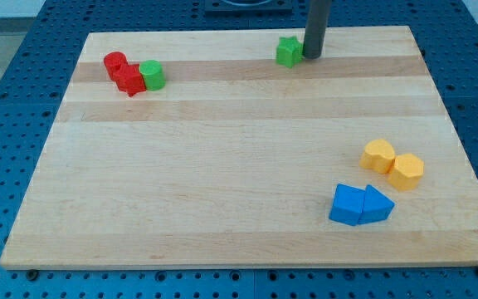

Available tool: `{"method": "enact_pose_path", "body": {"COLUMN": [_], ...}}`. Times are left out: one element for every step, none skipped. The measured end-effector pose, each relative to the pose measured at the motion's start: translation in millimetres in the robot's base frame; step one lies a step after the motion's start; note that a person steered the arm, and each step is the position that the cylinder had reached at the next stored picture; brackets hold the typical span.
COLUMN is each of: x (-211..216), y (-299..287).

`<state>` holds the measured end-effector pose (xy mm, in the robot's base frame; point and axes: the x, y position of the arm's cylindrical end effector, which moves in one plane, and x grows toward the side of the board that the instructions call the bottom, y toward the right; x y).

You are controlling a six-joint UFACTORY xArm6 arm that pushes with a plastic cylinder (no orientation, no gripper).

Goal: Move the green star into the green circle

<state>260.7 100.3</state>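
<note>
The green star [288, 51] lies near the view's top edge of the wooden board, a little right of centre. My tip [312, 56] stands right beside it on its right, touching or nearly touching it. The green circle [151, 75], a short round block, sits at the view's upper left, far to the left of the star. It touches the right side of a red star-like block [129, 79], with a red round block [115, 62] just above and left of that.
Two yellow blocks [379, 155] [406, 171] lie side by side at the view's right. Two blue blocks [348, 204] [376, 204] lie together below them. The board's edge [247, 267] borders a blue perforated table.
</note>
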Motion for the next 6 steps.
{"method": "enact_pose_path", "body": {"x": [0.2,8.8,24.8,44.6,60.1,69.4], "y": [-9.1,-25.4,-44.0,-60.8,-77.9,-55.3]}}
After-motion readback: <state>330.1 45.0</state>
